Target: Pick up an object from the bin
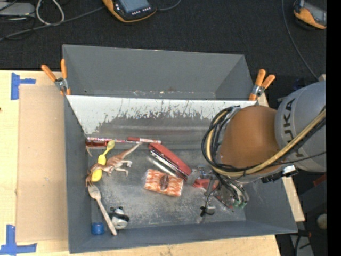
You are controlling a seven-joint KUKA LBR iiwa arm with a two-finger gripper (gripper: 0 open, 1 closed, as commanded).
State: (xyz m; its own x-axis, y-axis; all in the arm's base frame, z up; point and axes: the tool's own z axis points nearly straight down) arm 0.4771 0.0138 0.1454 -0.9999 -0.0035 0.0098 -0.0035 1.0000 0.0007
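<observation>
My gripper [212,199] hangs low over the bin floor at the front right, under the arm's wrist. Right beside it on the left lies a small red piece [199,184], partly hidden by the gripper; whether they touch I cannot tell. Further left, an orange patterned packet [163,183] lies flat. A long red-and-black flat thing [169,160] rests slantwise just behind the packet.
On the left lie a tan toy dinosaur [118,164], a yellow plastic spoon [101,163], a wooden fork [101,206], a blue cap [97,229] and a small black-and-white thing [120,216]. A thin red stick [122,141] lies along the back wall.
</observation>
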